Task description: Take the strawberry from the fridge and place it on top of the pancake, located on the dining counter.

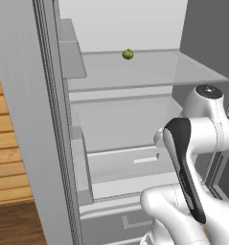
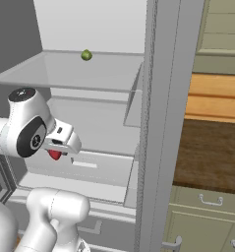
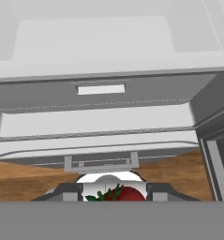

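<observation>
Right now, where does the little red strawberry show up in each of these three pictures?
Left base view: I cannot pick it out; the white arm stands in front.
Right base view: strawberry at left of middle, just under the claw.
Hand view: bottom centre.
Shared landmark: the fridge, open, with a green fruit on its glass shelf.

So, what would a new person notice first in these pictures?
Probably the open fridge with its white interior, where a small green fruit sits alone on the upper glass shelf. Next comes the white arm reaching inside, with the red strawberry at its gripper. In the hand view the berry lies between the dark fingertips.
</observation>
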